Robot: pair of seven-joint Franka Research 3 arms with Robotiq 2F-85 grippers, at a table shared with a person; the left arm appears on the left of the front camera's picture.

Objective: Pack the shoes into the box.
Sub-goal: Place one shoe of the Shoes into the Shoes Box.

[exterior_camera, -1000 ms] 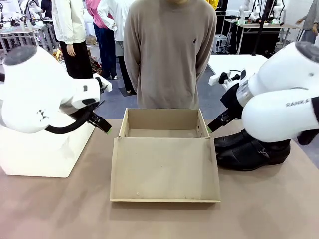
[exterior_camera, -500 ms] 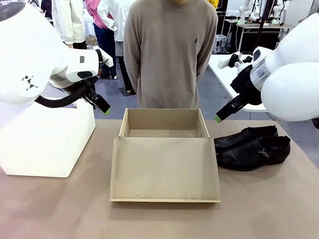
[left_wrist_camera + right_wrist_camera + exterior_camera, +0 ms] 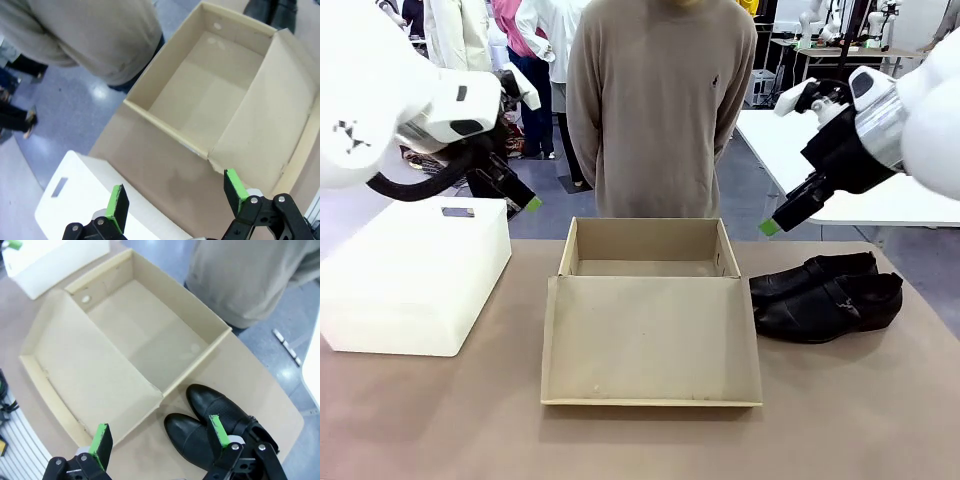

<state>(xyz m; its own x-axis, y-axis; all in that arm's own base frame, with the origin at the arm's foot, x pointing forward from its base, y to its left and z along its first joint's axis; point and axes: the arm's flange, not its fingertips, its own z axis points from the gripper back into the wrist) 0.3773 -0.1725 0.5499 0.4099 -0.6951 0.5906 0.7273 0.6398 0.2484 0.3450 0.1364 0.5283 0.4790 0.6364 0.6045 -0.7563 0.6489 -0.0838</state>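
A tan cardboard box sat open at the middle of a brown worktop. Its attached lid flap lay folded out flat on the near side of the box, towards the robot. The inside of the box showed plain cardboard.

The shoes, a black leather pair with pointed toes, lay on the worktop just beside the right wall of the box. They were side by side, with the toes pointing at the box. Seen from the right wrist, the toes came close to the corner where the flap meets the box.

The left end effector hung in the air above and to the left of the box, gripping nothing, its green-padded fingers spread wide apart. The right end effector hung in the air above and to the right of the box, over the shoes. It was also spread wide and gripped nothing.

A white plastic box with rounded corners stood on the worktop to the left of the cardboard box, well apart from it. A person in a grey-brown sweater stood just behind the far side of the box, arms tucked behind the back.
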